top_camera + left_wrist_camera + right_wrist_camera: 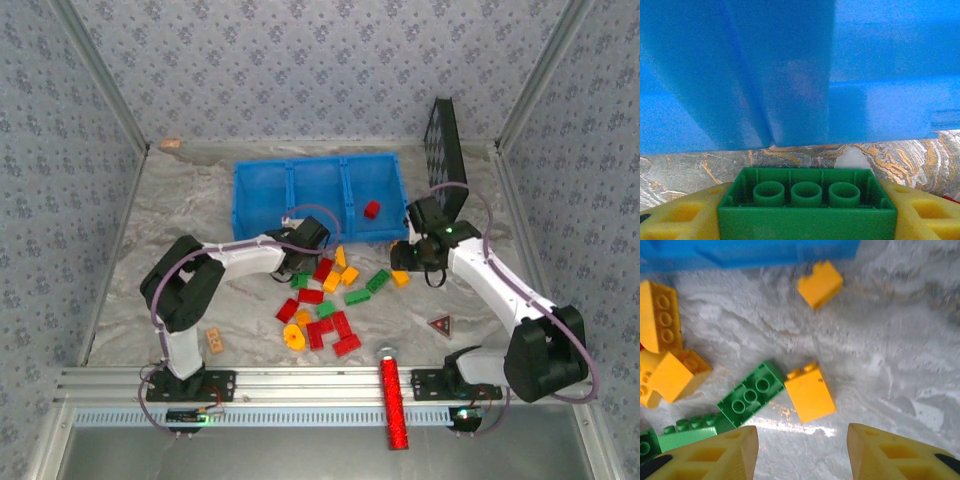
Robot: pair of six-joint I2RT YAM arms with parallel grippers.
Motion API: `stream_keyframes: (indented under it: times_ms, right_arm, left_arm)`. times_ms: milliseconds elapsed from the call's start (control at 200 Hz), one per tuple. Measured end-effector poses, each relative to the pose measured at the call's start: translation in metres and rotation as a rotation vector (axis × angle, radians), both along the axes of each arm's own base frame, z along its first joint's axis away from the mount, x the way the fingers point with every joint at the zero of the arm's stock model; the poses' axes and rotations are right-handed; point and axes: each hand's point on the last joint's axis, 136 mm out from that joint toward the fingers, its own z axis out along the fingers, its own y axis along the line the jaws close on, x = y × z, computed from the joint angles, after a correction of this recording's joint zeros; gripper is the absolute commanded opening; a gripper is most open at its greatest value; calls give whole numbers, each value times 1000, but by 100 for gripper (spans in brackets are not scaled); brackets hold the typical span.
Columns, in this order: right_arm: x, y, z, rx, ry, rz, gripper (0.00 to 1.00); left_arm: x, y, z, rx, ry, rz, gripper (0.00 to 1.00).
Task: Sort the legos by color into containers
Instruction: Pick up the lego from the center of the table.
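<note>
The blue tray (262,195) stands at the back centre with three compartments; a red brick (371,209) lies in the right one. My left gripper (805,216) is shut on a green brick (806,192), underside up, just before the tray's front wall (880,105); from above that gripper (297,258) sits at the pile's left edge. My right gripper (801,440) is open above an orange brick (810,392) that touches a green brick (751,392). Red, green and orange bricks (325,305) lie scattered in front of the tray.
A black studded board (445,140) leans at the back right. A tan block (214,340) lies near the left arm's base, a red glittery cylinder (393,400) crosses the front rail, and a small red triangle (439,323) sits by the right arm.
</note>
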Motion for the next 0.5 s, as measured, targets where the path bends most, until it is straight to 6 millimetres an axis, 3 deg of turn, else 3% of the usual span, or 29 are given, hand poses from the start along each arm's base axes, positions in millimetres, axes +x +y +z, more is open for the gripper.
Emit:
stream_keyframes:
  times_ms: [145, 395, 505]
  right_arm:
    - [-9, -4, -15, 24, 41, -36, 58]
    - [1, -4, -25, 65, 42, -65, 61]
    - [2, -2, -35, 64, 66, -65, 62]
  left_arm:
    - [-14, 12, 14, 13, 12, -4, 54]
    - [-19, 32, 109, -57, -143, 0, 53]
    - [-9, 42, 137, -67, -201, 16, 52]
